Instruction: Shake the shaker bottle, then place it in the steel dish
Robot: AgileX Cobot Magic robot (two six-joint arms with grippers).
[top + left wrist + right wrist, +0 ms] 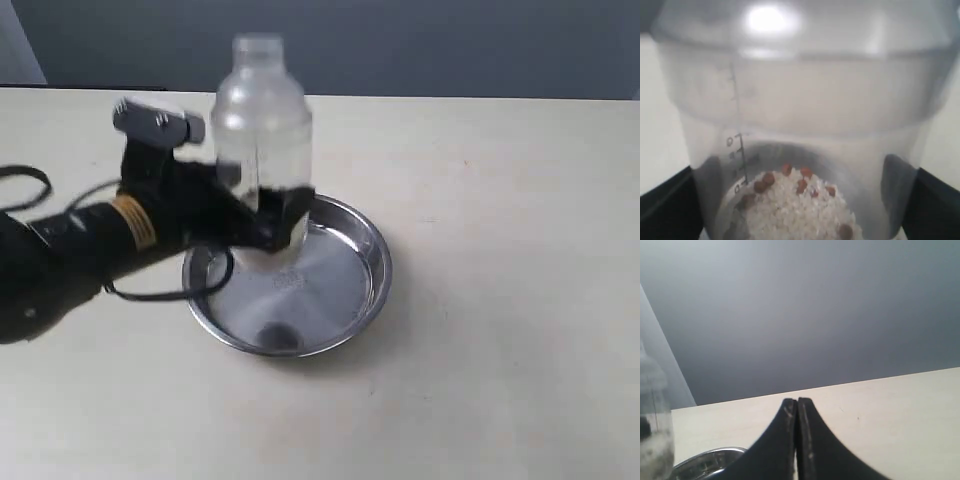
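Note:
The clear shaker bottle [262, 130] stands upright in the air over the far left part of the steel dish [350, 300], its base well above the dish floor. My left gripper [268, 215] is shut on the bottle's lower body. In the left wrist view the shaker bottle [805, 110] fills the frame, with whitish grains and reddish-brown specks [795, 205] at its bottom and black fingers [670, 205] on both sides. My right gripper [797, 407] is shut and empty, out of the exterior view. The right wrist view catches the shaker bottle [652, 415] and the steel dish's rim [705, 457].
The beige table [500, 200] spreads around the dish. A dark wall [400, 40] runs behind the table's far edge. The left arm's black cable [150, 292] loops beside the dish's left rim.

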